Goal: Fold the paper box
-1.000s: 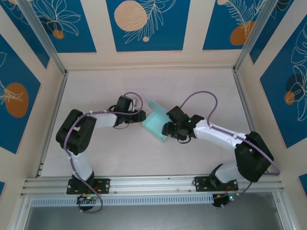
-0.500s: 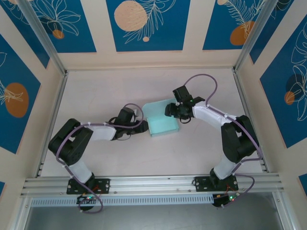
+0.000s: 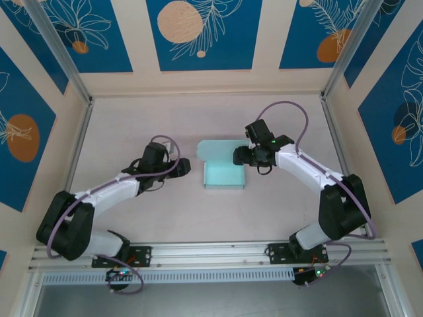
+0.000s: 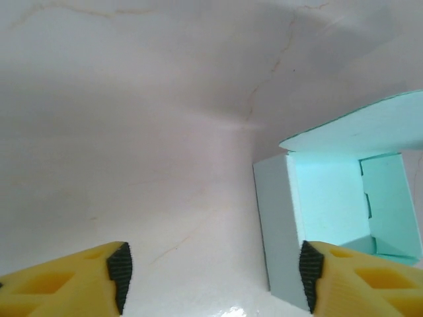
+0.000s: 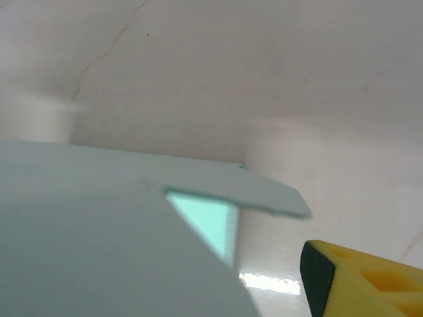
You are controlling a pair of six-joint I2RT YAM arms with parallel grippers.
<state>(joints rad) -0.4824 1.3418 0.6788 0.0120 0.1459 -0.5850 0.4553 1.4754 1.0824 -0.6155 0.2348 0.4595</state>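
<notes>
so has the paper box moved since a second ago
Yes. The paper box stood cornerwise to the front rail a second ago. It has since turned, and its edges now run square to that rail.

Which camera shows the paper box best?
Top external: the whole paper box lies in view on the table, flap included. Left wrist looks into its open end past a side wall; right wrist gets a close, blurred panel and one flap.

You've got the paper box (image 3: 223, 173) sitting mid-table (image 3: 132, 125), with its flap on the far side. The left gripper (image 3: 187, 165) is near its left wall, apart from it. The right gripper (image 3: 236, 157) is at the far right corner.
</notes>
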